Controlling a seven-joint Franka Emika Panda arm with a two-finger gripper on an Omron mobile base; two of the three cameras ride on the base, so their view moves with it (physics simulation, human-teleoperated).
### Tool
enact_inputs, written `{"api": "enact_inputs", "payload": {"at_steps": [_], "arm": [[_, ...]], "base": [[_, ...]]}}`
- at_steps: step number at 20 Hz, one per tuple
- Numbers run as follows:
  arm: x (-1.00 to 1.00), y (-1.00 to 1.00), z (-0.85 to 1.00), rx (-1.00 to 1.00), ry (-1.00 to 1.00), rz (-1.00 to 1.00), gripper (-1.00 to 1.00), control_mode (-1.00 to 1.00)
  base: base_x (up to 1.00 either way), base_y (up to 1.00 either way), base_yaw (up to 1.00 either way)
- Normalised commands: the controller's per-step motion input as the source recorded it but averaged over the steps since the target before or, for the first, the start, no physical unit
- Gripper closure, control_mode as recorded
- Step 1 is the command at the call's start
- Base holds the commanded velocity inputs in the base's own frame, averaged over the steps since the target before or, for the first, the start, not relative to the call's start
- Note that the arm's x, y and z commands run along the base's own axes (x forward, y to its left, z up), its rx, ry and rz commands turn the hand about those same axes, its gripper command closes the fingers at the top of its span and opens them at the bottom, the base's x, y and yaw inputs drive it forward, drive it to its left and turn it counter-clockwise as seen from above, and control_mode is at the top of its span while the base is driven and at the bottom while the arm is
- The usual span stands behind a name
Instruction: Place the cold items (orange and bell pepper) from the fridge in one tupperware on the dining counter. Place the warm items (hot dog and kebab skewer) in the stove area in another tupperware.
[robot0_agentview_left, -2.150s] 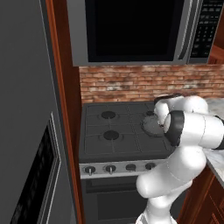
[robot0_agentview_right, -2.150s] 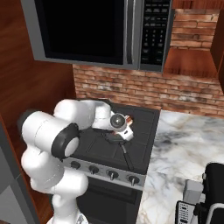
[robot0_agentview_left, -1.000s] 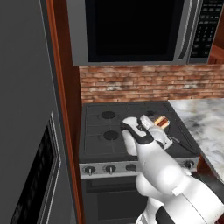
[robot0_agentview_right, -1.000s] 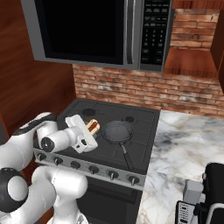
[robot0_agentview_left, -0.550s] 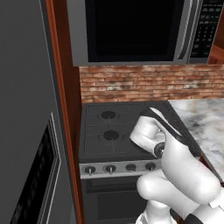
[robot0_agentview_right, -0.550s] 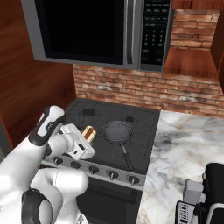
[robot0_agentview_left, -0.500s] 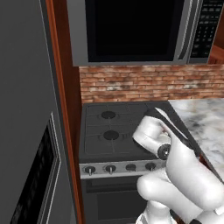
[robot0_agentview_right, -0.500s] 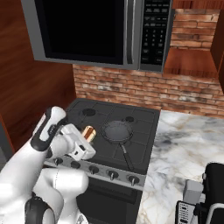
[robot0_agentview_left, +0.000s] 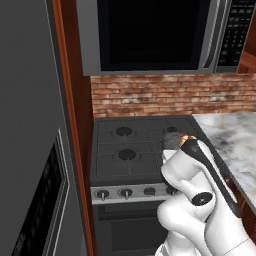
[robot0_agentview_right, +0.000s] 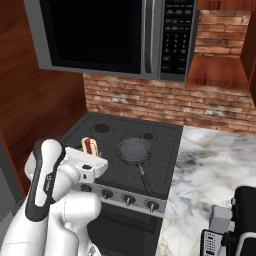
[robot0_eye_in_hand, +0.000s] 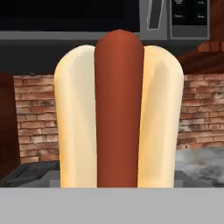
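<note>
Arm folded low in front of the stove (robot0_agentview_right: 150, 150), its white forearm angled up and the end effector (robot0_agentview_right: 90, 150) raised over the stove's front left edge in the right base view. The end effector is closed on the hot dog (robot0_eye_in_hand: 119, 113), which stands upright between its jaws; in the hand view the sausage sits between the two pale bun halves, with the brick wall (robot0_eye_in_hand: 201, 105) and the microwave (robot0_eye_in_hand: 175, 19) beyond it. In the left base view the hot dog's tip (robot0_agentview_left: 186, 139) peeks above the wrist. The frying pan (robot0_agentview_right: 134, 150) lies just to the right of the end effector, its handle toward the knobs. The marble countertop (robot0_agentview_right: 215, 165) lies farther right. Compared with two seconds ago, the arm has drawn back from over the pan to the stove's front left, carrying the hot dog.
</note>
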Motion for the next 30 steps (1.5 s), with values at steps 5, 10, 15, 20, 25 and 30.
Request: {"api": "enact_inputs", "payload": {"at_steps": [5,10,15,20,25,30], "arm": [[-1.00,-0.58,0.24,-0.92,0.02,-0.02,1.00,-1.00],[-1.00,-0.91,0.31,-0.83,0.00,-0.05,1.00,-1.00],[-0.95,-0.99,0.82,-0.47,0.00,-0.01,1.00,-1.00],[-1.00,-1.00,0.99,-0.31,-0.12,0.01,1.00,-1.00],[-1.00,-0.86,0.90,-0.67,-0.06,0.07,1.00,-1.00],[-1.00,-0.70,0.34,-0.80,0.25,0.00,1.00,-1.00]], "base": [[0.00,0.00,0.00],[0.00,0.00,0.00],[0.00,0.00,0.00],[0.00,0.00,0.00],[0.00,0.00,0.00],[0.00,0.00,0.00]]}}
